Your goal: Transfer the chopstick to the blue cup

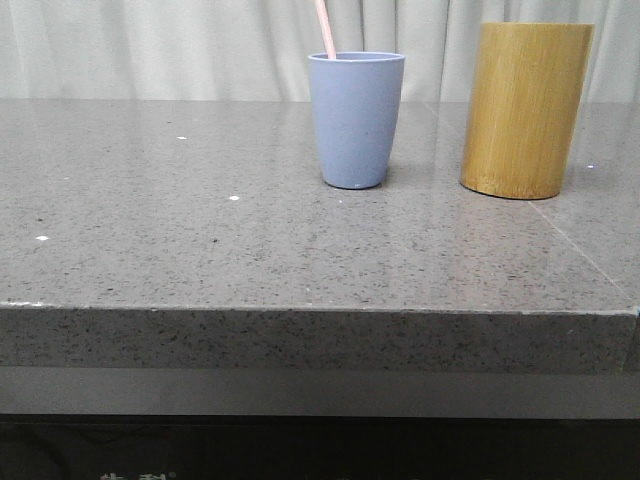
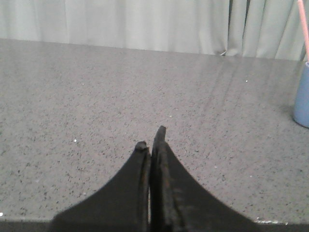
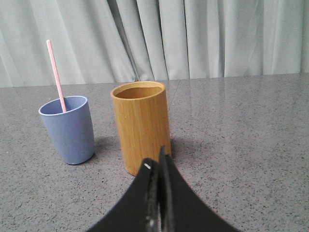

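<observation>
a grey speckled stone bench [image 1: 200, 240] with a thick front edge fills the scene, and pale pleated curtains [image 1: 150, 45] close off the room behind it. the bench top is glossy enough to carry faint reflections, and a few white flecks dot it.

on it stand two containers: one blue cup [image 1: 356, 120] and one taller bamboo cylinder [image 1: 525, 108], near each other but apart, both upright. one pink chopstick [image 1: 325, 28] shows, its lower end inside the blue cup and its upper end leaning out over the rim; whether a second stick sits hidden behind it cannot be told from these angles. the bamboo cylinder looks empty as far as its open mouth shows in the right wrist view.

the left hand [image 2: 152, 140] is clenched on nothing, its two black fingers pressed together above bare bench, with the blue cup well off to its side at the edge of its view. the right hand [image 3: 157, 162] is likewise clenched and empty, the bamboo cylinder just ahead of its fingertips and the blue cup farther ahead, beside the cylinder.
</observation>
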Controlling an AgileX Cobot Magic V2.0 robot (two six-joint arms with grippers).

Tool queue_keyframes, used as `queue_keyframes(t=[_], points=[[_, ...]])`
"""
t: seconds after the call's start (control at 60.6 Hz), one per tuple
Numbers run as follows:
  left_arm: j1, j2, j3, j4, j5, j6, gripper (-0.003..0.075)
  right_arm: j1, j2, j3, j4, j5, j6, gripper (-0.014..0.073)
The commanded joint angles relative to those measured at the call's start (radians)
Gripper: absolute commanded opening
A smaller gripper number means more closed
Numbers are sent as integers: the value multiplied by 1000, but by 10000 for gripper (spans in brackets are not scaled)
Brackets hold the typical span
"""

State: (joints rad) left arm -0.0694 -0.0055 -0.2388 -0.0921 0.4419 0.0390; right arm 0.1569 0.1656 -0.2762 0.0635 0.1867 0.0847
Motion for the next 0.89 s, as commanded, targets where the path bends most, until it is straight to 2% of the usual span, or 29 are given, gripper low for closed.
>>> queue_keyframes(t=[0.0, 0.297, 0.347, 0.875], points=[[9, -26, 29, -4, -118, -7, -18, -4, 9, -26, 1, -85, -3, -67], [9, -26, 249, -20, -388, -7, -18, -4, 9, -26, 1, -84, -3, -67], [9, -26, 242, -20, -345, -7, -18, -4, 9, -26, 1, -84, -3, -67], [9, -26, 245, -20, -346, -7, -18, -4, 9, -26, 1, -84, -3, -67]])
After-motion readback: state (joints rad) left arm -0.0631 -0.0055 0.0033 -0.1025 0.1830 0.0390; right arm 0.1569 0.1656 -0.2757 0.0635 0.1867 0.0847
